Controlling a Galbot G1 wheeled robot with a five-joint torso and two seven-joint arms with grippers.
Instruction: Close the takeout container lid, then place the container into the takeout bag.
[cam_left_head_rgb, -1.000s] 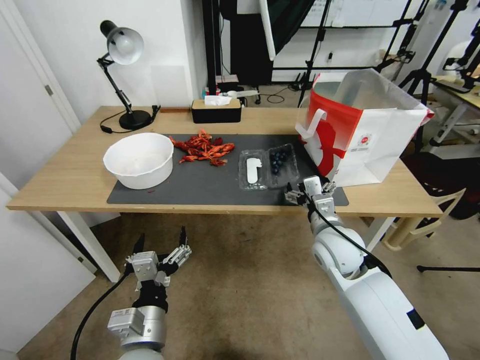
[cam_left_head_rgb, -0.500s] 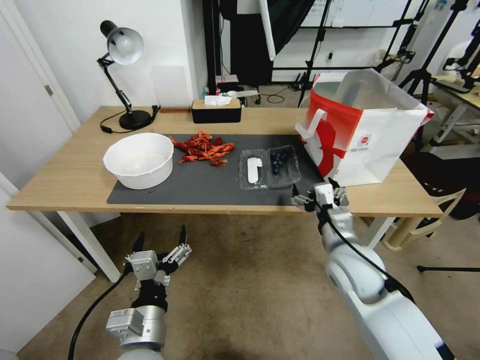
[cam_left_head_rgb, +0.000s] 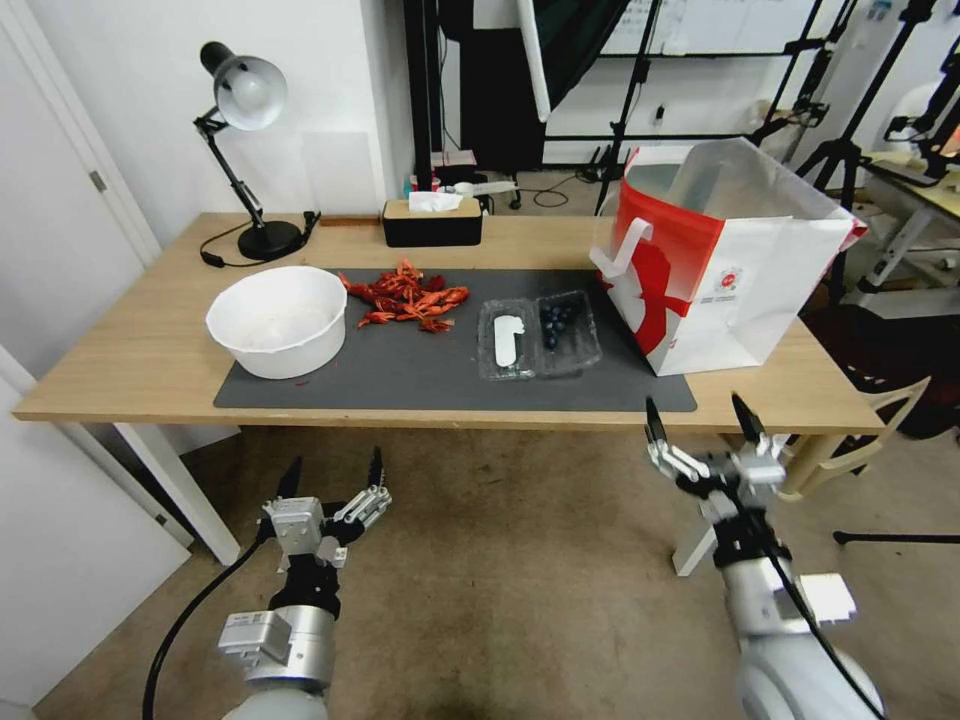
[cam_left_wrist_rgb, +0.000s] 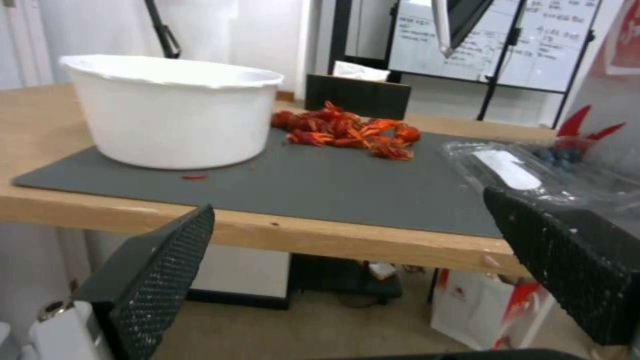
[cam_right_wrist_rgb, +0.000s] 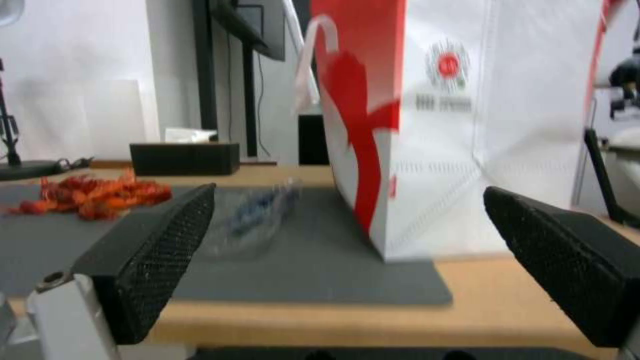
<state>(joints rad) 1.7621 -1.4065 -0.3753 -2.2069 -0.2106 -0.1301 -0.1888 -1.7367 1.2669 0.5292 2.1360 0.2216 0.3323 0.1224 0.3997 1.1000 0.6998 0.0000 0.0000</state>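
The takeout container lies open and flat on the dark mat, left of the takeout bag. Its lid, bearing a white label, is the left half; the blueberries sit in the right half. The red-and-white bag stands upright with its mouth open at the table's right end. My right gripper is open, above and in front of the table edge, nearest the bag. My left gripper is open, in front of the table. The right wrist view has the container beside the bag.
A large white bowl stands on the mat's left end, with a pile of red crayfish beside it. A black tissue box and a desk lamp are at the back. Tripods and a chair stand to the right.
My right arm has pulled back from the table's front edge, up and to the right, and its fingers have stayed open. The left gripper has hardly moved. The container lies as before.
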